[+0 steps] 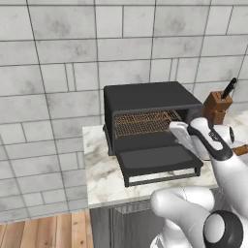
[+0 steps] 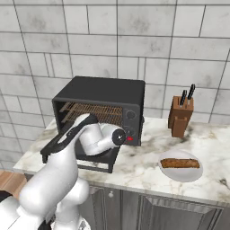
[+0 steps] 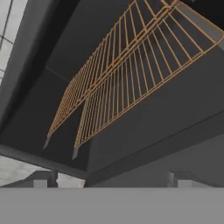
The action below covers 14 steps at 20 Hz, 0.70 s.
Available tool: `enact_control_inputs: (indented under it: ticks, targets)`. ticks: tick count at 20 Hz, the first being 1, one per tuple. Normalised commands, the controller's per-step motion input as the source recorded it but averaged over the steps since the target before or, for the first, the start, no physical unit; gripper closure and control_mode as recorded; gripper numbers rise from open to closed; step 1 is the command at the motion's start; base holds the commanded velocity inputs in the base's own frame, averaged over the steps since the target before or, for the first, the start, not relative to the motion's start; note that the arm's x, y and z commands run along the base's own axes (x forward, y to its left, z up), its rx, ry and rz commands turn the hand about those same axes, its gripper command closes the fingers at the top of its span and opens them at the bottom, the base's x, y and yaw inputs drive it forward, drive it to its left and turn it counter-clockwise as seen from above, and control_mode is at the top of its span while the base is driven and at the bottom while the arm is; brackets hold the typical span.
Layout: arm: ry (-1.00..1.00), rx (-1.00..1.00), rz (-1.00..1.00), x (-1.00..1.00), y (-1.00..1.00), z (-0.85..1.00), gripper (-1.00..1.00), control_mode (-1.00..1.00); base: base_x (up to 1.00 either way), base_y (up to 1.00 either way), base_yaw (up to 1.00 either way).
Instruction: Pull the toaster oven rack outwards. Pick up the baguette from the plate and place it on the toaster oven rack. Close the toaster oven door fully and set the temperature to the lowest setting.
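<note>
A: Status. Toaster oven (image 1: 150, 104) on the marble tabletop (image 2: 143, 164), toaster oven door (image 1: 157, 160) dropped flat in front of it. Toaster oven rack (image 1: 145, 123) sits inside the cavity; front edge looks no further out than the opening.

B: So the pull isn't done?

A: My read, no. Hand view looks straight into the cavity at the copper grid (image 3: 127, 74), tilted by the camera's roll. The rack seems not yet drawn out. The gripper (image 1: 180, 136) is at the right of the mouth, above the open door.

B: Fingers?

A: Two grey fingertips (image 3: 40, 178) at the bottom of the hand view, far apart, nothing between them. Wide open, touching nothing I can see.

B: Baguette?

A: On its white plate (image 2: 194, 176), baguette (image 2: 180, 163) lying flat, right of the oven and in front of the knife block (image 2: 180, 117). Untouched as it lies. Left to do: rack out, bread across, door up, temperature knob down.

B: Hard to make out?

A: The arm hides the right part of the oven front in the left base view and the lower left of the door in the right one. Knobs (image 2: 130, 115) are small dark discs; no setting readable. Whether the fingertips are level with the rack's front wire, I can't tell.
</note>
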Motion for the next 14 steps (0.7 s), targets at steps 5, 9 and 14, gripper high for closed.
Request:
enact_control_inputs:
  ticks: [5, 9, 14]
  targets:
    - [-0.01, 0.01, 0.0, 0.3, 0.0, -0.01, -1.0, -1.0, 0.0, 0.0, 0.0]
    - [0.0, 0.0, 0.0, 0.33, 0.0, 0.0, -1.0, -1.0, 0.0, 0.0, 0.0]
    - [0.0, 0.0, 0.0, 0.32, 0.0, 0.0, -1.0, -1.0, 0.0, 0.0, 0.0]
